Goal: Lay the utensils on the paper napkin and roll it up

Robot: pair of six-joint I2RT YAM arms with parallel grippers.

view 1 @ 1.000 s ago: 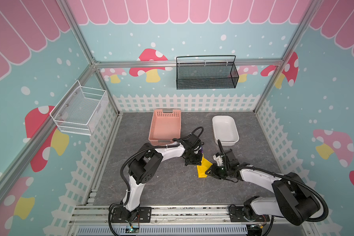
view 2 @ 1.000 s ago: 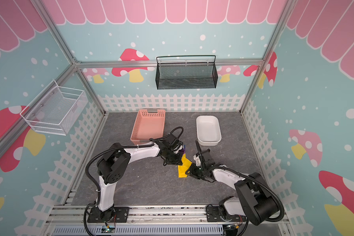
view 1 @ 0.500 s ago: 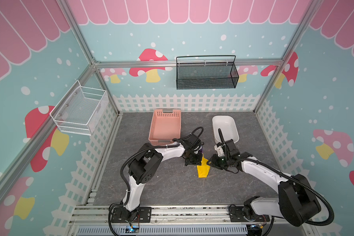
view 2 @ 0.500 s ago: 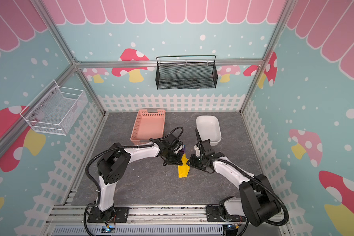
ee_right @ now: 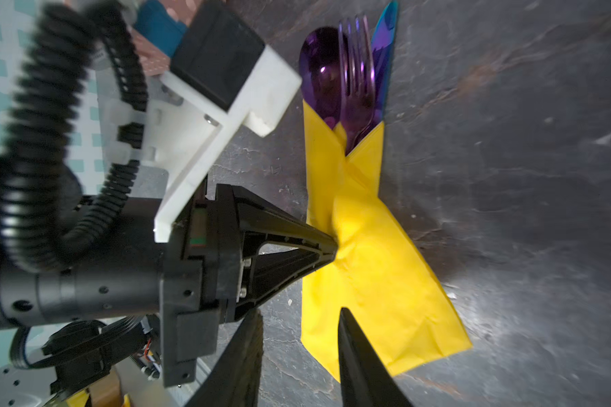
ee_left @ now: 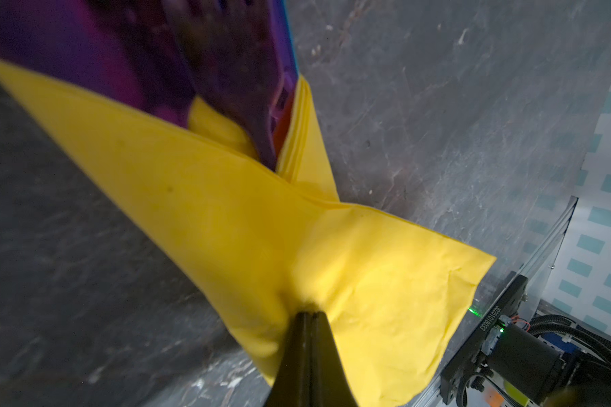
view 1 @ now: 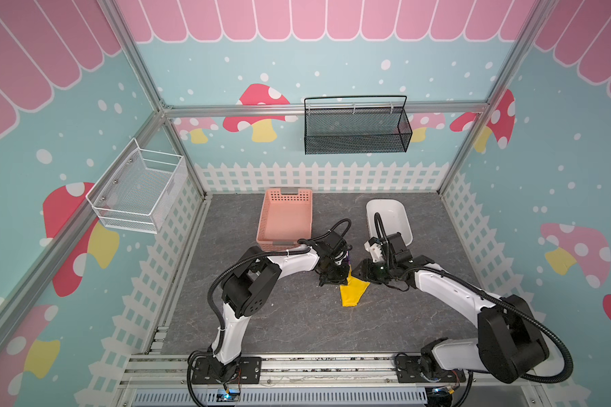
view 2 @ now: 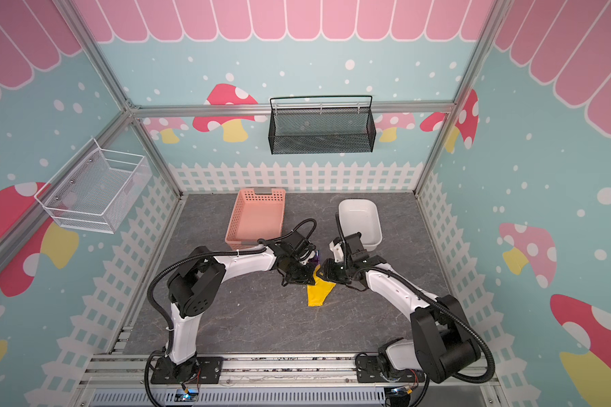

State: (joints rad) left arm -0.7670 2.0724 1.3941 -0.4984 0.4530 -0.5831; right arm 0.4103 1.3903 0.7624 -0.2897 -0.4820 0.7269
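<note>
Since the paper napkin (view 1: 352, 290) is only folded over and not yet rolled tight, I judge the wrap fragile. It lies around the middle of the surface, with its loose end toward the front edge. My right end effector (ee_right: 298, 312) hangs partly open just beside the napkin and grips nothing. The left end effector (ee_left: 309, 313) is closed, pinching a yellow fold. If it tugs sideways or lifts, the thin paper could tear or the flaps could spring apart. Farther back the utensils (ee_right: 350, 70) poke out, spoon, fork and knife side by side. Any tilt could let them slide out toward the back edge.
</note>
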